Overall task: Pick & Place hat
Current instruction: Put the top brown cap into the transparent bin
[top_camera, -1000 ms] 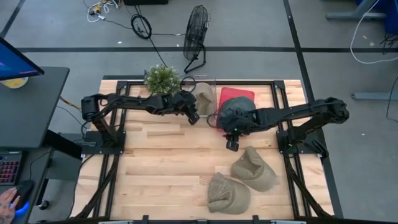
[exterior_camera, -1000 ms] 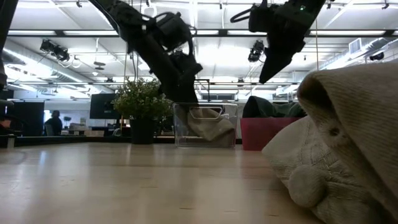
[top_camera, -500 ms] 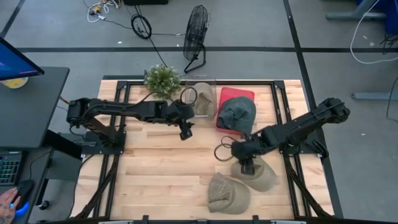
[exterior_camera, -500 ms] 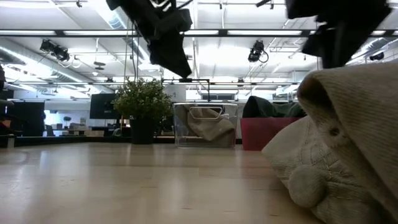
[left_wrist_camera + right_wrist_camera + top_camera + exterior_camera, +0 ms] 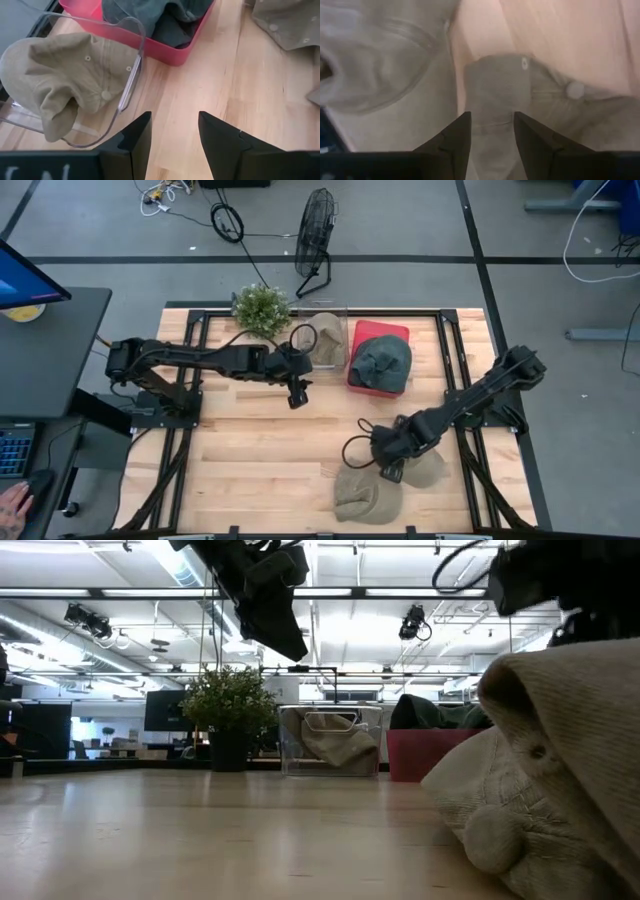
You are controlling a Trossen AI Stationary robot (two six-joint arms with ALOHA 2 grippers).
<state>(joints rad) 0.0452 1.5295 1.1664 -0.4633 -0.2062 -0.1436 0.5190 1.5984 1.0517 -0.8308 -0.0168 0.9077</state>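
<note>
Two tan hats lie on the wooden table near its near edge [image 5: 362, 492] [image 5: 426, 464]; one of them fills the right of the low view [image 5: 560, 770]. My right gripper [image 5: 390, 472] [image 5: 491, 117] is open just above them, with a raised fold of tan hat [image 5: 495, 90] between its fingers. My left gripper [image 5: 297, 394] [image 5: 172, 117] hangs open over bare table, just on the near side of the clear bin [image 5: 325, 330] that holds a tan hat [image 5: 65, 80]. A dark green hat [image 5: 382, 360] lies in the red bin [image 5: 400, 332]. My right gripper comes from above, pointing down, with its open fingers [image 5: 455, 140] on either side of the tan hat's raised fold [image 5: 492, 107]. I cannot tell whether they touch it. The hat lies on the table.
The clear bin [image 5: 135, 60] and red bin [image 5: 165, 50] stand side by side at the table's far edge. A potted plant [image 5: 260, 307] stands at the far edge, left of the bins. A fan [image 5: 317, 230] is on the floor beyond. Bare wood spreads on the table's left half.
My right gripper has swung from over the red bin toward the table's near edge and come down onto the tan hats; the dark green hat stays in the red bin. My left gripper has drawn back from the clear bin toward the near edge, then kept still.
</note>
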